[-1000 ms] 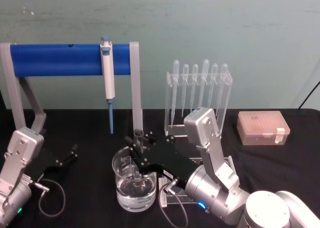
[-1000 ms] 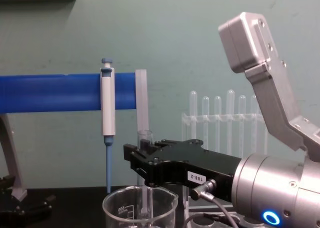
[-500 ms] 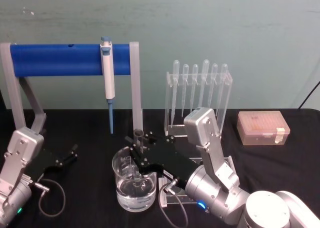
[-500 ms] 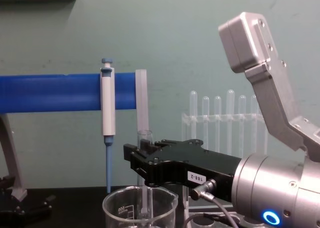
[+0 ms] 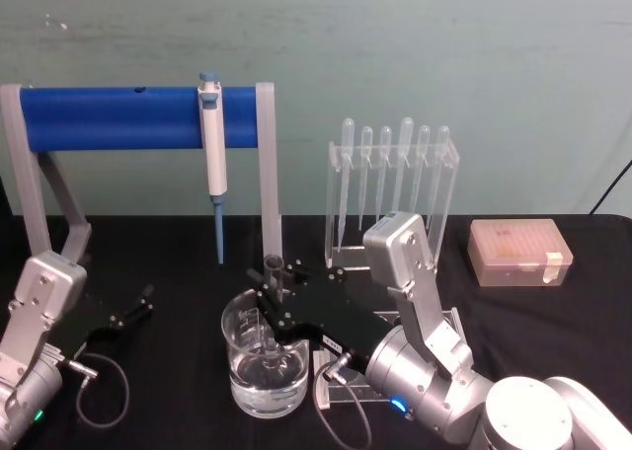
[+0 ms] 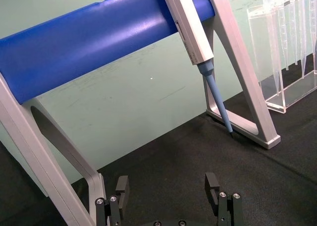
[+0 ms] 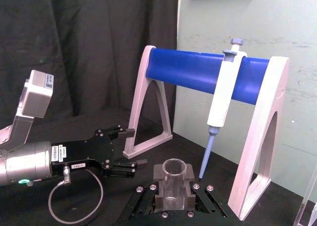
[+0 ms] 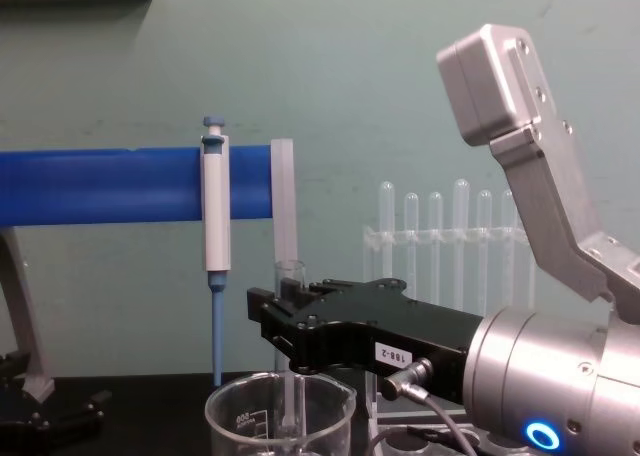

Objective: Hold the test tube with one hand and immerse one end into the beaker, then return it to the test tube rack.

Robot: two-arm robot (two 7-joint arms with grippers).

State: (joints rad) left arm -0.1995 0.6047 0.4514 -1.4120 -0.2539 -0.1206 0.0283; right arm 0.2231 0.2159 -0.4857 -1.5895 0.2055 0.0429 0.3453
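Clear test tube (image 5: 274, 270) is held upright, open rim up, clamped in the right hand (image 5: 276, 297), lower end lowered inside the beaker (image 5: 239, 324). Wide clear beaker, white graduations, part-filled with clear liquid, is stood on the black bench (image 5: 178, 262).

Clear test tube (image 8: 289, 275), clear beaker (image 8: 236, 417), black right gripper (image 8: 285, 326), blue bar (image 5: 109, 117)

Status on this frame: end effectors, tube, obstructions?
Right end effector shut on test tube, upright, lower end inside beaker. Left end effector open, parked on the left. Pipettor hanging behind, apart from tube.
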